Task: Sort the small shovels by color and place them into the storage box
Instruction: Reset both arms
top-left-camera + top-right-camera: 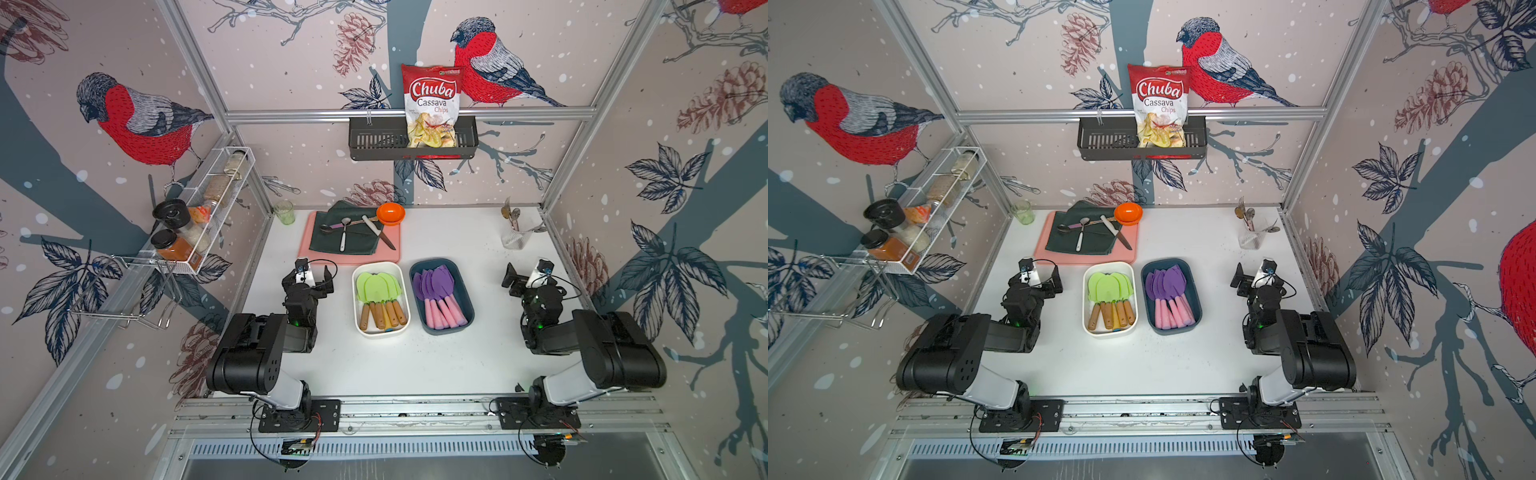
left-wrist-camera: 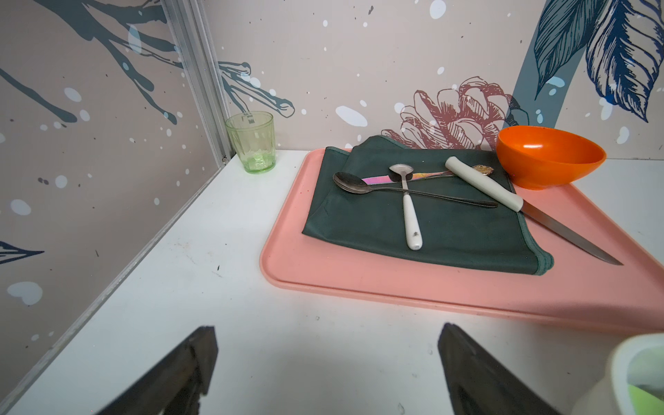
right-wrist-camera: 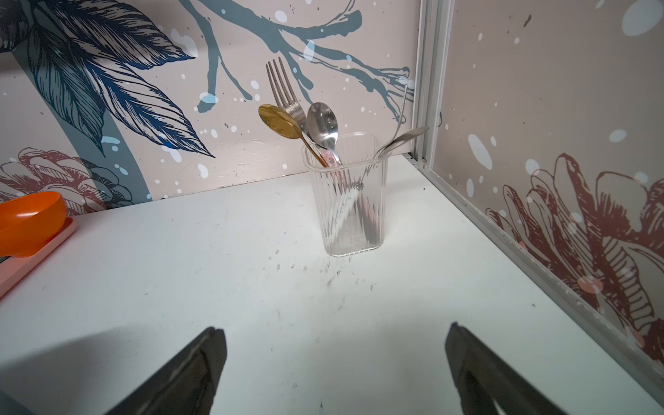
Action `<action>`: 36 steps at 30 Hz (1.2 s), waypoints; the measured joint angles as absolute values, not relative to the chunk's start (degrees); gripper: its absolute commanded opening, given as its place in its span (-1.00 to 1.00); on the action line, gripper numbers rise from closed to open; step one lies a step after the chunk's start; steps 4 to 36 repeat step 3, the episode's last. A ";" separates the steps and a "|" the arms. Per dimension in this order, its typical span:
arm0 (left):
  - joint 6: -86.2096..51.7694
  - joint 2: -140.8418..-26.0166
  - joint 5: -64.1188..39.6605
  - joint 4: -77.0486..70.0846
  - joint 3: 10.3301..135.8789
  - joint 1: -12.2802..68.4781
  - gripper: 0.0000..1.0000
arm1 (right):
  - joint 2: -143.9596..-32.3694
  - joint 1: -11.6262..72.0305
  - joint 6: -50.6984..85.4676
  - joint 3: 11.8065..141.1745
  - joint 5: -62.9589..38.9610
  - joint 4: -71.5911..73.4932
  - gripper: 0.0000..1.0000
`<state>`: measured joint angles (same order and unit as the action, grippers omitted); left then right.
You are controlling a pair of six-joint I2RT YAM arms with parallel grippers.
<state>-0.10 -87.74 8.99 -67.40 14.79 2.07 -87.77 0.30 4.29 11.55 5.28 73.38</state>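
The green-bladed, wooden-handled toy shovels [image 1: 378, 289] are lying in the white plastic box [image 1: 355, 307] and the purple-bladed, pink-handled shovels [image 1: 436, 286] in the dark-blue box [image 1: 468, 303], between the two arms' fingers. The left gripper [image 2: 328, 363] and the right gripper [image 3: 334, 363] are hanging spread wide and empty. The sorting is looking finished.

The white worktop [image 1: 415, 365] fills the floor of the framed cell. Near its back left corner stands a green glass [image 1: 284, 212], upright, just beside the pink tray [image 1: 353, 257], which lies flat toward the back, left of centre. In the middle sit two boxes side by side, close but apart: a white box [image 1: 379, 333] on the left and a dark blue box [image 1: 463, 293] on the right, the white one just in front of the tray. Toward the back right corner stands a clear ribbed cutlery holder [image 3: 348, 215] (small dark scuffs speckle the surface in front of it).
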 measured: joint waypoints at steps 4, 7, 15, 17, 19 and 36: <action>-0.14 -87.74 8.99 -67.33 14.83 2.07 0.99 | -87.77 1.41 4.01 11.14 6.13 73.71 1.00; -0.14 -87.74 8.99 -67.33 14.83 2.07 0.99 | -87.77 1.41 4.01 11.14 6.13 73.71 1.00; -0.14 -87.74 8.99 -67.33 14.83 2.07 0.99 | -87.77 1.41 4.01 11.14 6.13 73.71 1.00; -0.14 -87.74 8.99 -67.33 14.83 2.07 0.99 | -87.77 1.41 4.01 11.14 6.13 73.71 1.00; -0.14 -87.74 8.99 -67.33 14.83 2.07 0.99 | -87.77 1.41 4.01 11.14 6.13 73.71 1.00; -0.14 -87.74 8.99 -67.33 14.83 2.07 0.99 | -87.77 1.41 4.01 11.14 6.13 73.71 1.00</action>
